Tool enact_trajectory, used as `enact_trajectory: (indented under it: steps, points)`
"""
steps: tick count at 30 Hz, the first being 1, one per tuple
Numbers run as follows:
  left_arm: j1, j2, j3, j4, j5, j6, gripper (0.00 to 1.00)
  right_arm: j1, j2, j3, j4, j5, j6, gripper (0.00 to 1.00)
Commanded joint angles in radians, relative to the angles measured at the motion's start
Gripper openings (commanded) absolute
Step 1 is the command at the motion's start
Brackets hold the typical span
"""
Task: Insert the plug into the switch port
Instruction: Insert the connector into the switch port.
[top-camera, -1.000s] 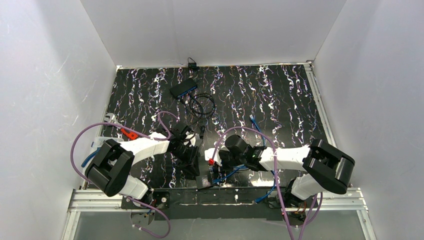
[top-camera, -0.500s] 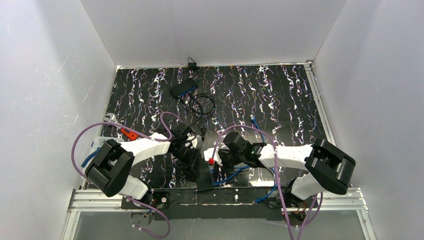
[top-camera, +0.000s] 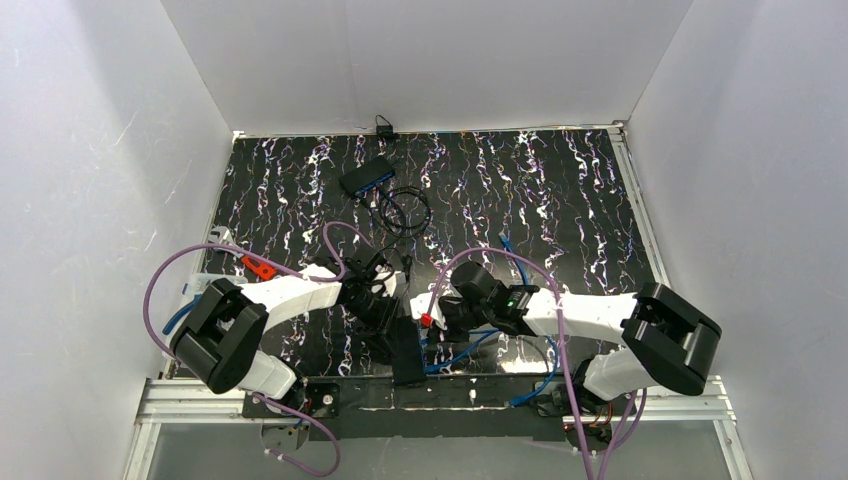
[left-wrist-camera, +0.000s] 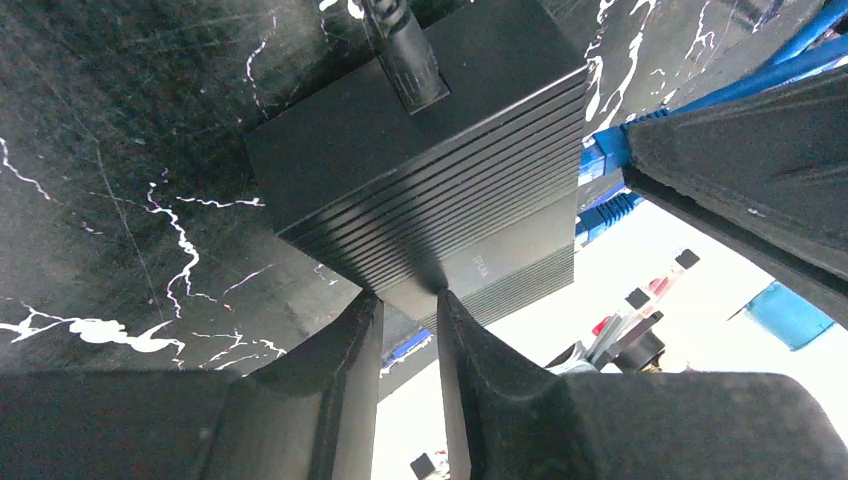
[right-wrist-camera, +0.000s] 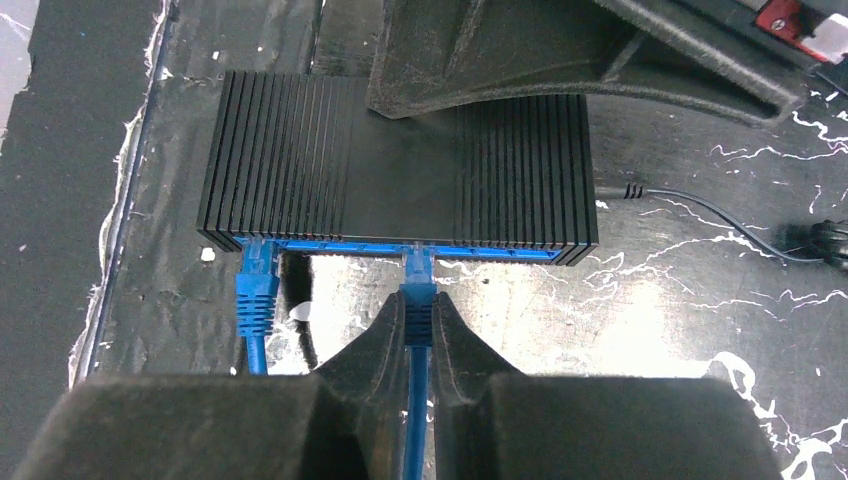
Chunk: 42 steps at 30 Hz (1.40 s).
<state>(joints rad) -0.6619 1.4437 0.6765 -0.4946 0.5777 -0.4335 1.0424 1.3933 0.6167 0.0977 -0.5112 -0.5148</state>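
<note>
Closing on the port. Top view first: compared with a second ago, the right arm (top-camera: 590, 312) sits slightly further right across the lower middle of the frame. The switch (top-camera: 407, 352) has swung to lie nearly up-and-down in the picture, near the bottom edge of the worktop (top-camera: 560, 200). The left fingers (top-camera: 384, 318) sit at its left side and the right fingers (top-camera: 438, 320) at its right. My reading is that alignment is over and insertion is the step in hand. The plug cannot be made out here. A spare switch (top-camera: 367, 176) lies at upper centre, well apart.

Left wrist view: the switch fills the upper middle, with a black power lead (left-wrist-camera: 405, 55) entering its far face. The left fingers are drawn close with a thin slot between them, tips against the near edge of the casing. I cannot tell whether they pinch it or only brace it. The port face is turned away from this camera.

Right wrist view: this is the only look at the port row. The right fingers are clenched on the plug (right-wrist-camera: 417, 295), whose nose meets the blue port strip at mid-face. I cannot tell whether it is seated or merely at the mouth. A neighbouring blue cable (right-wrist-camera: 256, 290) already occupies a port at the left end. A left finger rests on the casing at upper middle.
</note>
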Motion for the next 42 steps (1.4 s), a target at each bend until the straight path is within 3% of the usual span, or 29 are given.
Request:
enact_trajectory:
  steps: [1,14,23,25,29,33,36,40,42]
  points:
    - [-0.028,-0.026,0.056,0.187,0.093,0.008,0.20,0.022,-0.059,0.026,0.287,-0.140,0.037,0.01]
    - [-0.028,-0.017,0.052,0.239,0.129,-0.010,0.17,0.021,-0.059,-0.014,0.327,-0.129,0.071,0.01]
    - [-0.028,-0.035,0.075,0.158,0.059,0.003,0.18,0.006,-0.145,-0.049,0.249,0.025,0.083,0.01]
    - [-0.027,-0.044,0.086,0.129,0.022,-0.001,0.21,0.002,-0.175,-0.051,0.208,0.061,0.086,0.06]
    - [-0.028,-0.087,0.102,0.075,-0.062,-0.023,0.32,-0.001,-0.245,-0.077,0.159,0.142,0.106,0.28]
    - [-0.028,-0.159,0.094,0.046,-0.137,-0.066,0.54,-0.001,-0.295,-0.108,0.119,0.209,0.120,0.41]
    - [-0.028,-0.215,0.075,0.040,-0.164,-0.097,0.72,0.000,-0.282,-0.078,0.025,0.235,0.114,0.45]
    - [-0.027,-0.264,0.050,0.026,-0.179,-0.142,0.85,0.000,-0.265,-0.051,-0.064,0.242,0.090,0.47]
    - [-0.028,-0.284,0.033,0.030,-0.184,-0.167,0.98,0.000,-0.267,-0.057,-0.083,0.263,0.074,0.48]
